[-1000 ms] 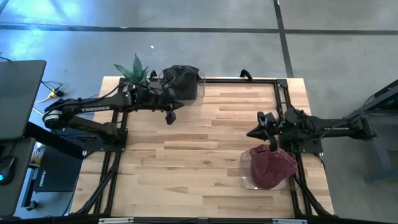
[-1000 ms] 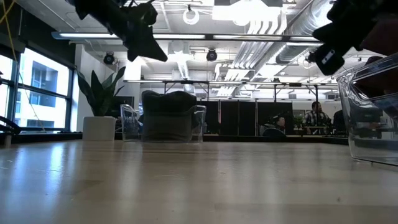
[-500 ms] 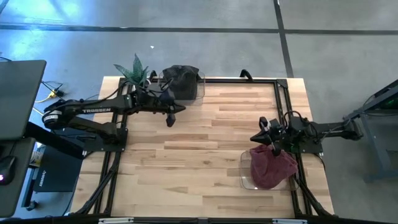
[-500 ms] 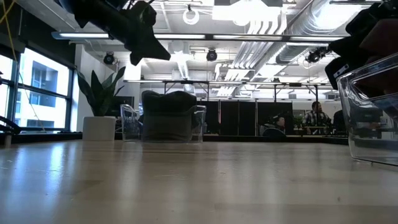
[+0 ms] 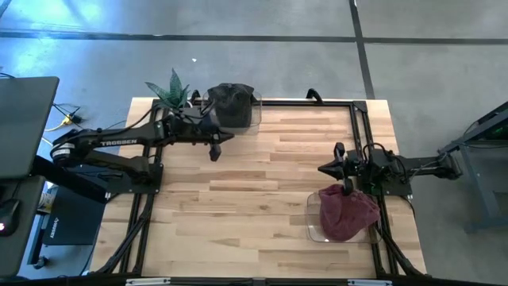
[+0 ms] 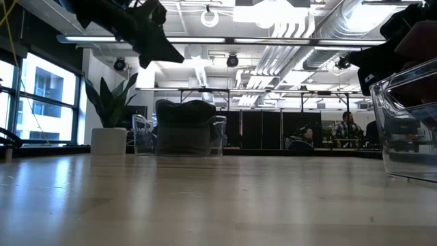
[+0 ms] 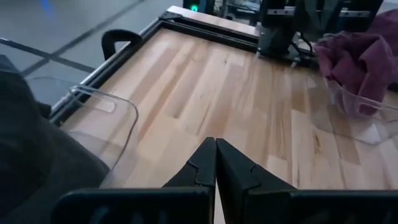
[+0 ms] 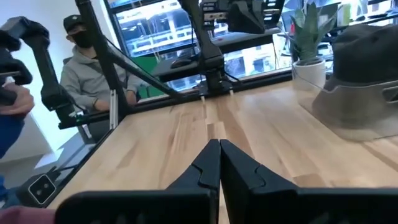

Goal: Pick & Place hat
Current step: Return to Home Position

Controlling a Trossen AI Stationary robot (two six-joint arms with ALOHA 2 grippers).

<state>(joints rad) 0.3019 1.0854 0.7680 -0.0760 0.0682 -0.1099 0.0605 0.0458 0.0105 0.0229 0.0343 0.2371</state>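
Left wrist view shows the left tool point(image 7: 216, 148) pinched closed on nothing, above the worktop point(image 5: 254, 191) just beside the top bin point(image 5: 256, 111). The right tool point(image 8: 219, 148), fingers pressed together and likewise empty, hovers near the bottom bin point(image 5: 312, 222). A dark cap point(image 5: 228, 102) fills the top bin and the red cap point(image 5: 345, 213) lies in the bottom one. The placing therefore looks finished, and I judge that only the arms' return home is left. Count: two tools, two bins, two caps, one plant point(image 5: 171, 89).
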